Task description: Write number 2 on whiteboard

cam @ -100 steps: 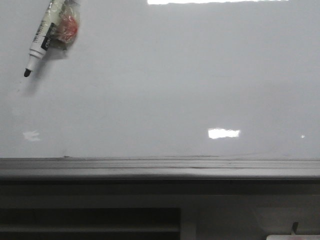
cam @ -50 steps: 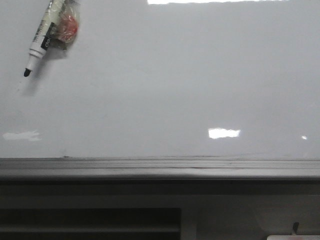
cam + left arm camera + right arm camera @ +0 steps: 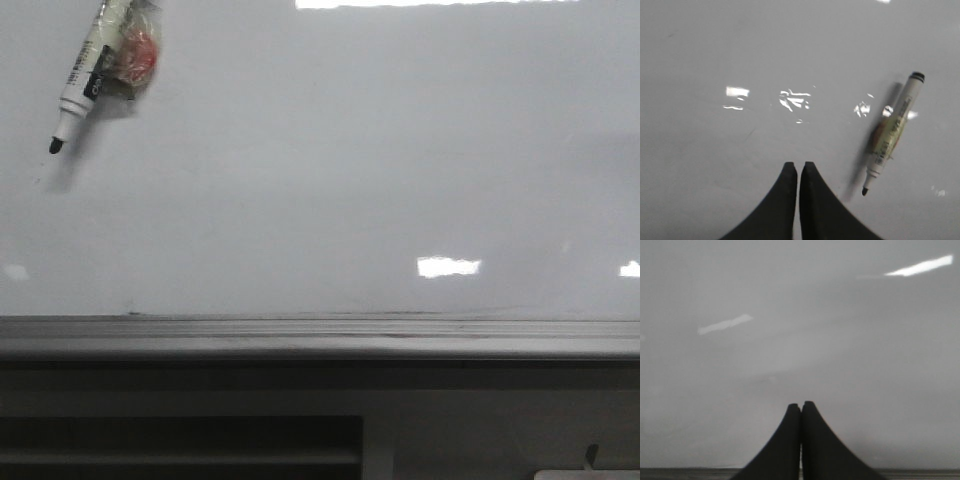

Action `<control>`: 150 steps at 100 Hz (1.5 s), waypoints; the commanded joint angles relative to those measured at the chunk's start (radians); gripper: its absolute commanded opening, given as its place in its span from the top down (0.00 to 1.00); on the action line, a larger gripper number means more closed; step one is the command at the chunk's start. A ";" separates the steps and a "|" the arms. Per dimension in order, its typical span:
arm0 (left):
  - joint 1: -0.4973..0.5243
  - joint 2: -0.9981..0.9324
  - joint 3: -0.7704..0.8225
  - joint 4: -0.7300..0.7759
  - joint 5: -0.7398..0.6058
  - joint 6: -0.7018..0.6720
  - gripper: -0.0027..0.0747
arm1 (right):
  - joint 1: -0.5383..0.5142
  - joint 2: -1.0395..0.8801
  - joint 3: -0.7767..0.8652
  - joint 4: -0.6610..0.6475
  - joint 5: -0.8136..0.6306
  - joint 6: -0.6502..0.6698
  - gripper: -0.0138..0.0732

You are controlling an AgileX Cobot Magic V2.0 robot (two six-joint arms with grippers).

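Observation:
The whiteboard (image 3: 340, 170) fills the front view, glossy white-grey with a grey ledge (image 3: 320, 338) along its lower edge. No number 2 shows on it. A white marker (image 3: 85, 75) with a black tip hangs on the board at the upper left, tip pointing down, with a reddish lump stuck beside it. In the left wrist view the marker (image 3: 892, 131) lies to the side of my left gripper (image 3: 796, 165), which is shut and empty. My right gripper (image 3: 801, 404) is shut and empty, facing bare board (image 3: 800, 330). Neither gripper shows in the front view.
Below the ledge is a dark slatted panel (image 3: 180, 445). A small white object (image 3: 585, 474) sits at the bottom right corner of the front view. Light reflections (image 3: 447, 266) spot the board.
The marker has not moved. The small reflections low on the board have shifted: the left one slid toward the left edge and one appeared at the right edge.

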 commanded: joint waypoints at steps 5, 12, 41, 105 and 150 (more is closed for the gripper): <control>-0.086 0.111 -0.111 -0.033 -0.010 0.065 0.99 | 0.043 0.102 -0.103 0.000 -0.008 -0.063 0.92; -0.156 0.150 -0.133 -0.018 -0.011 0.083 0.99 | 0.075 0.131 -0.126 0.000 0.000 -0.103 0.92; -0.354 0.268 -0.138 -0.038 -0.147 0.094 0.66 | 0.146 0.148 -0.145 0.020 -0.010 -0.111 0.47; -0.543 0.618 -0.195 -0.036 -0.405 0.171 0.52 | 0.146 0.148 -0.145 0.049 -0.017 -0.111 0.43; -0.543 0.714 -0.251 -0.010 -0.439 0.171 0.65 | 0.146 0.148 -0.145 0.049 -0.017 -0.111 0.43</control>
